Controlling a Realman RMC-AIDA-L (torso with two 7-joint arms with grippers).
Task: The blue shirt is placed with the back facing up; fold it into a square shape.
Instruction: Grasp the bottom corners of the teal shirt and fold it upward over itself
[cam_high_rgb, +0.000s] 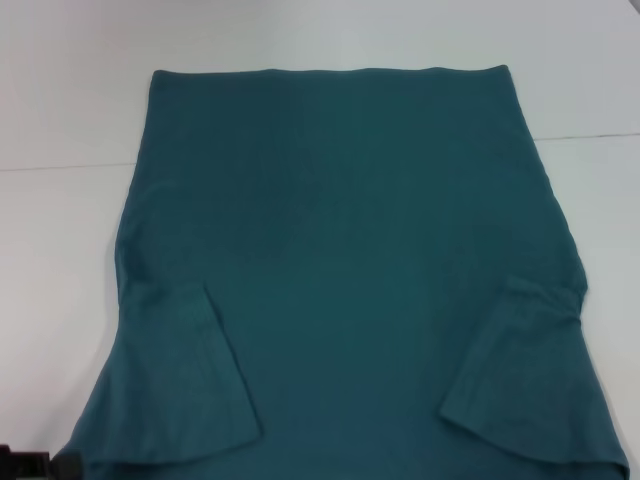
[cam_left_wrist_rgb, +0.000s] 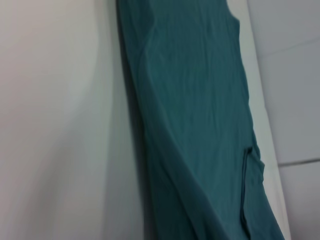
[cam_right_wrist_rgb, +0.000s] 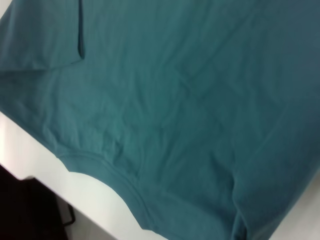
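The blue shirt (cam_high_rgb: 350, 260) is lying flat on the white counter (cam_high_rgb: 60, 250), filling most of the head view from 6 o'clock up to about 12 o'clock. At the near edge, both sleeves are lying folded inward over the body: the left sleeve (cam_high_rgb: 185, 385) is sitting at about 7 o'clock, its hem slanting toward the middle, and the right sleeve (cam_high_rgb: 520, 380) is sitting at about 5 o'clock, slightly bunched where it is meeting the side seam. Farther out, the body is narrowing a little, with both sides running straight. At 12 o'clock the far edge (cam_high_rgb: 330, 72) is lying in a straight line across the counter, with a thin seam in the counter showing on either side of the cloth, nearer than that edge.

Neither gripper's fingers are showing in any view, so whether each is wide or narrow cannot be told. A small dark piece of the left gripper is peeking in at the near left corner of the head view. The left wrist camera is looking along one long side of the shirt (cam_left_wrist_rgb: 200, 125) with a folded sleeve (cam_left_wrist_rgb: 252, 175) lying on it. The right wrist camera is looking down over the neckline (cam_right_wrist_rgb: 107, 172) and the counter edge (cam_right_wrist_rgb: 95, 205) just beside it, with one sleeve fold (cam_right_wrist_rgb: 45, 40) showing.
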